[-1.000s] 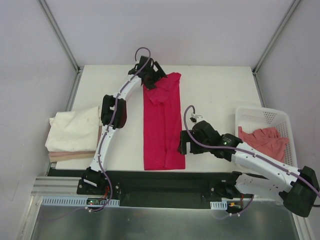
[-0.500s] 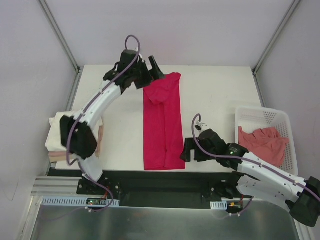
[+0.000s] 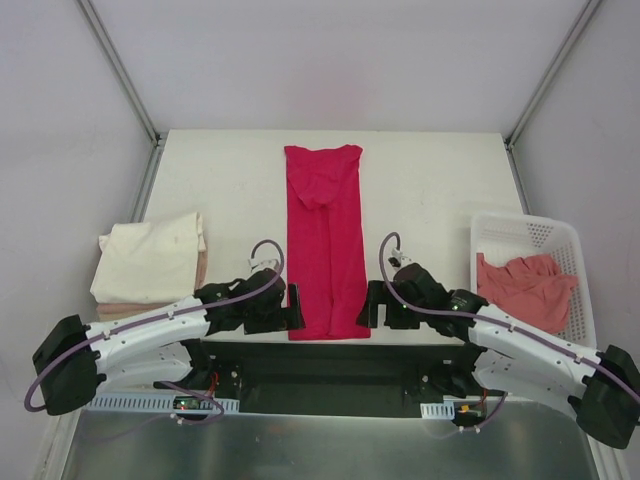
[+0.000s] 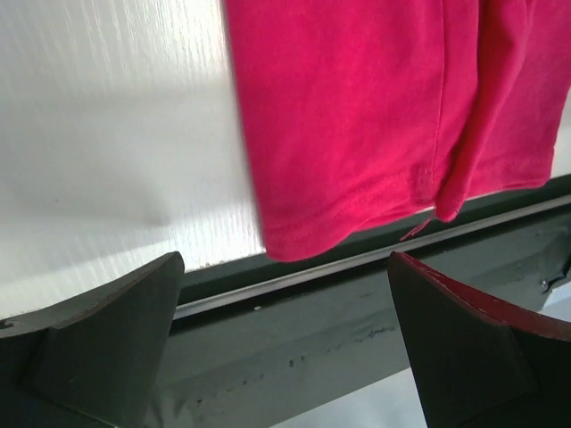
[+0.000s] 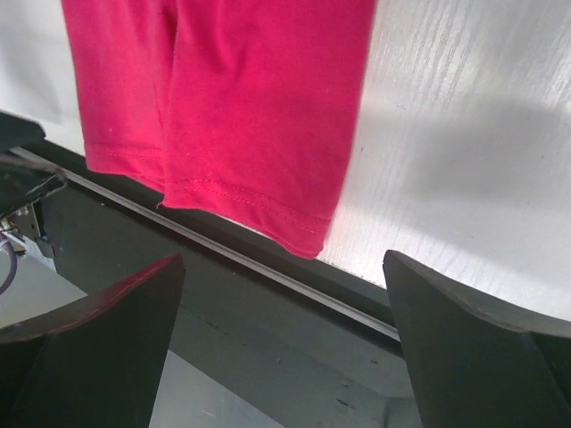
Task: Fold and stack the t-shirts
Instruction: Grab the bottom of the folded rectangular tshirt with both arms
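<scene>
Left fingers (image 4: pixel 98 348) and right fingers (image 5: pixel 482 348) spread wide, empty. Crimson t-shirt (image 3: pixel 325 240): soft knit strip, stitched hem just ahead of both.

No legible text, labels, brands, numbers or signs anywhere in view.

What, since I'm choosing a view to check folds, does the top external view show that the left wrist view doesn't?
Only top external: the crimson t-shirt at full length, the cream-white t-shirt at left, the salmon t-shirt in the basket, the right gripper. Only left wrist: the hem stitching and a loose thread, framed by the open left gripper. Both: the crimson t-shirt's near hem at the table edge.
</scene>
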Controlling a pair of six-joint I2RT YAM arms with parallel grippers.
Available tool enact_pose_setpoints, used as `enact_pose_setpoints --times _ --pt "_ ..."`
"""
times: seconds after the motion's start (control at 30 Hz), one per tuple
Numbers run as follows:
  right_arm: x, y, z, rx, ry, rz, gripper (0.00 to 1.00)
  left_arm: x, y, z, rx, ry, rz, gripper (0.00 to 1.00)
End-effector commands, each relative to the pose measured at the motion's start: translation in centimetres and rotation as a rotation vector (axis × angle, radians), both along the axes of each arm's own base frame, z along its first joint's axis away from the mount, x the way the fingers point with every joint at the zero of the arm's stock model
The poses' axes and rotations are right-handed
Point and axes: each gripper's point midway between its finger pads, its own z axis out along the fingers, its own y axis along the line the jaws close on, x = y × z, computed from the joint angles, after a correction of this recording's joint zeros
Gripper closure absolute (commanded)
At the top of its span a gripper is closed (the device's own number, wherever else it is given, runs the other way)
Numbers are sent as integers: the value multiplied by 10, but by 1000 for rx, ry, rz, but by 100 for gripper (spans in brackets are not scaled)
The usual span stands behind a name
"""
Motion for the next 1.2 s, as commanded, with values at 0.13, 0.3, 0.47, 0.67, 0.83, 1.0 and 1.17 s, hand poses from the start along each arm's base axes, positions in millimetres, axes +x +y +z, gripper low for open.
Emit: enact_pose_setpoints --times 0.13,0.3,0.47,0.67,0.83,1.0,1.17 --pt "0 15 -16 5 100 -34 4 2 -12 -1 -95 0 120 5" --pt "-3 18 -26 -24 152 -33 11 -4 -18 -17 -75 58 98 21" --pt "-6 14 -37 -58 182 -47 21 -12 -13 -31 -40 106 101 49" --pt "-9 20 -43 -52 208 -31 35 -16 -8 -39 -28 121 112 68" --pt "-14 17 -50 -79 234 -32 48 -19 -6 -43 -19 133 108 80" --pt "-21 5 -60 -114 253 -68 79 -25 -3 -43 -39 147 99 89" --pt "-29 -7 -64 -134 261 -75 96 -36 2 -46 -70 173 101 100"
